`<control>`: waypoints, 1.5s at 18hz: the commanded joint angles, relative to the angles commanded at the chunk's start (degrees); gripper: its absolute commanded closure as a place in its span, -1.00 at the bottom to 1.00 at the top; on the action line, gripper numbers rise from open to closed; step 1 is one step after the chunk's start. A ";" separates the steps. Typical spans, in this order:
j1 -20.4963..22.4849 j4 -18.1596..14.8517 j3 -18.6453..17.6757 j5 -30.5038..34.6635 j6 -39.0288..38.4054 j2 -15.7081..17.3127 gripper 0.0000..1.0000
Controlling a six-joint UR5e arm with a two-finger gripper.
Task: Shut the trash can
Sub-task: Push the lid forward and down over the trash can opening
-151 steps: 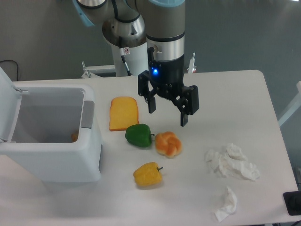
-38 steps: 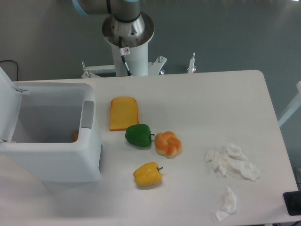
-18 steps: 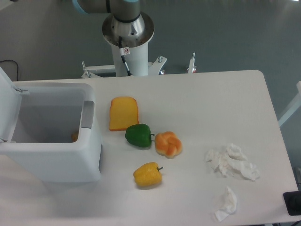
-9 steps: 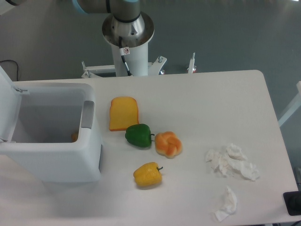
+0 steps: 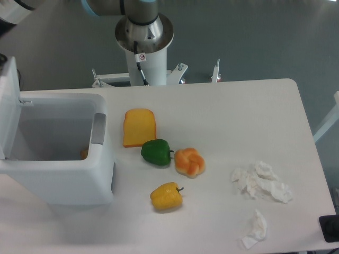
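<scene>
1. The counter point(image 5: 254, 121) is white and matte, with rounded far corners, and fills most of the view.
2. Behind it runs a plain grey-blue backdrop point(image 5: 254, 37), smooth and unmarked.
3. A bright strip of light point(image 5: 331, 2) shows at the top right edge.
4. Soft, even light falls from above, so shadows on the counter stay short and faint.
5. A pale slanted bar point(image 5: 324, 126) stands just off the counter's right edge; what it belongs to cannot be told.
6. A thin black cable point(image 5: 11, 71) curls against the backdrop at the far left.
7. A dark, flat object point(image 5: 329, 228) sits at the lower right corner, cut off by the frame.
</scene>
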 joint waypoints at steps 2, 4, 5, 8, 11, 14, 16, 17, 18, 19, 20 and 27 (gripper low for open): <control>1.23 0.00 -0.26 0.00 1.59 0.00 -1.00; 2.64 0.09 -0.26 0.09 3.26 0.09 -1.00; 3.17 0.09 -0.26 0.09 3.70 0.09 -1.00; 3.79 0.09 -0.35 2.80 7.12 -0.09 -1.00; 3.87 0.09 -0.61 4.22 8.36 -0.44 -1.00; 4.66 0.09 -1.14 4.13 9.76 -0.97 -1.00; 5.98 0.09 -1.67 4.04 11.08 -0.97 -1.00; 6.16 0.09 -1.84 4.04 11.43 -1.05 -1.00; 6.16 0.09 -2.02 4.04 11.96 -1.05 -1.00; 6.25 0.09 -2.11 4.04 12.22 -1.14 -1.00; 6.77 0.09 -2.28 4.04 12.23 -1.14 -1.00; 8.09 0.00 -3.60 4.22 16.09 -1.05 -1.00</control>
